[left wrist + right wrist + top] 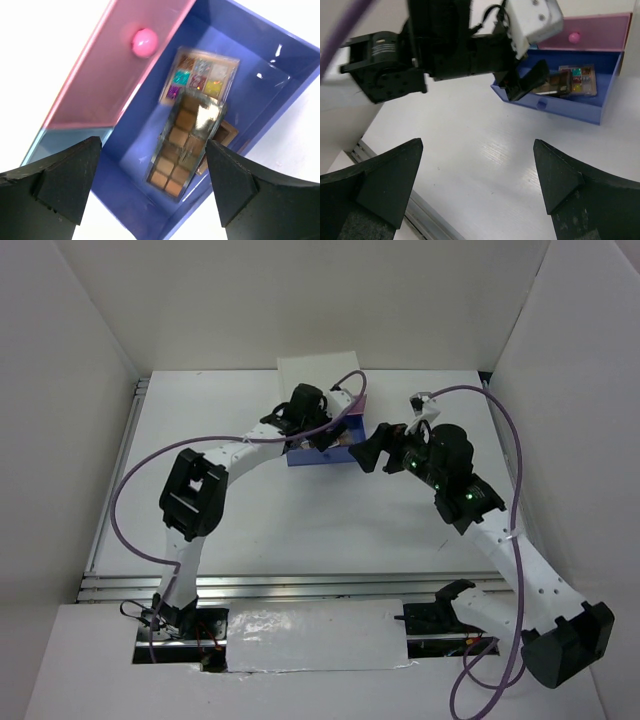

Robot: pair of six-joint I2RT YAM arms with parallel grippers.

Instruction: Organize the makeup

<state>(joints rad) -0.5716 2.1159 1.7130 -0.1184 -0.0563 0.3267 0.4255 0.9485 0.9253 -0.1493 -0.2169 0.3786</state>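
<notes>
The left gripper hung directly above the open blue plastic drawer, its jaws spread wide with nothing between them. The long brown eyeshadow palette lay flat inside that drawer, straight below the gripper and partly overlapping the square multicolour palette at its far end. In the left wrist view the brown palette's long axis ran from lower left to upper right, roughly along the drawer and across the line between the two fingers, so the jaws straddled its narrow width. The shut pink drawer sat just beside the blue one.

The right gripper, also spread and empty, hovered over the white table, facing the blue drawer's front from nearby. The left arm was the nearer one, but any push on the drawer probably fell to the right arm once the left had lifted clear.
</notes>
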